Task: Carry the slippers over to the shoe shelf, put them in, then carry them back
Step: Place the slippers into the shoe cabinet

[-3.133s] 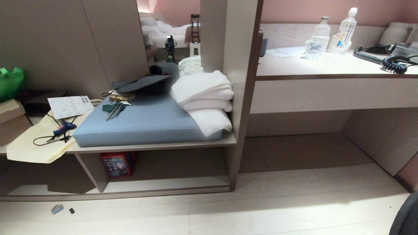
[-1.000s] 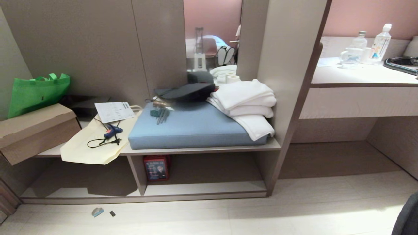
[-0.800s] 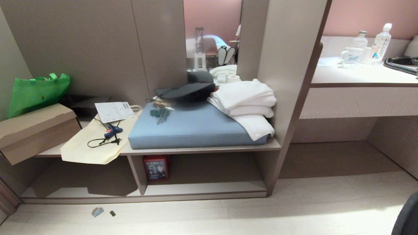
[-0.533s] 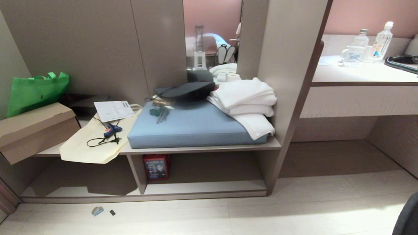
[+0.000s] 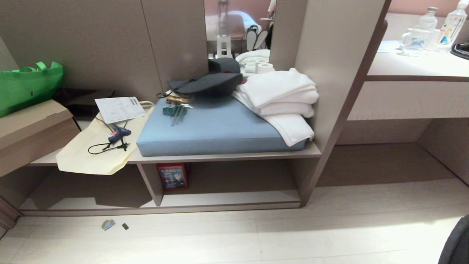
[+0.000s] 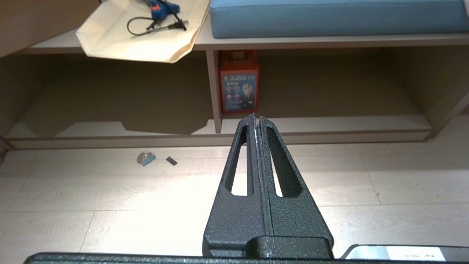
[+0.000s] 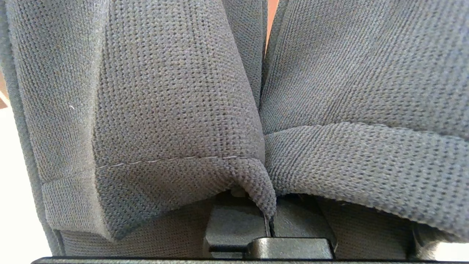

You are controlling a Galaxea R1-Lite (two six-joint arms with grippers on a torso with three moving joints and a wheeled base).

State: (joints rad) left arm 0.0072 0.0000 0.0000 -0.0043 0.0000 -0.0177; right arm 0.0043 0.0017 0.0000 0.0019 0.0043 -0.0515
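The slippers point(image 7: 154, 110) are dark grey knit fabric and fill the right wrist view, two bands pressed side by side. My right gripper point(image 7: 269, 225) is shut on them; only the base of its fingers shows beneath the fabric. The shoe shelf point(image 5: 227, 200) is the low cubby under the bench, with a pale base and a thin upright divider point(image 5: 151, 183). My left gripper point(image 6: 256, 119) is shut and empty, held above the floor and pointing toward the shoe shelf point(image 6: 329, 124). Neither gripper shows in the head view.
A red box point(image 5: 173, 176) stands in the cubby beside the divider. The bench above carries a blue cushion point(image 5: 216, 128), white towels point(image 5: 282, 99), a dark cap point(image 5: 209, 82), a cream bag point(image 5: 91, 157) and a cardboard box point(image 5: 29, 128). Two small scraps point(image 5: 109, 224) lie on the floor. A desk point(image 5: 410, 99) is at the right.
The whole head view has shifted: the camera has dipped, so the bench and shelf sit higher in the picture. Nothing on the bench or floor has moved.
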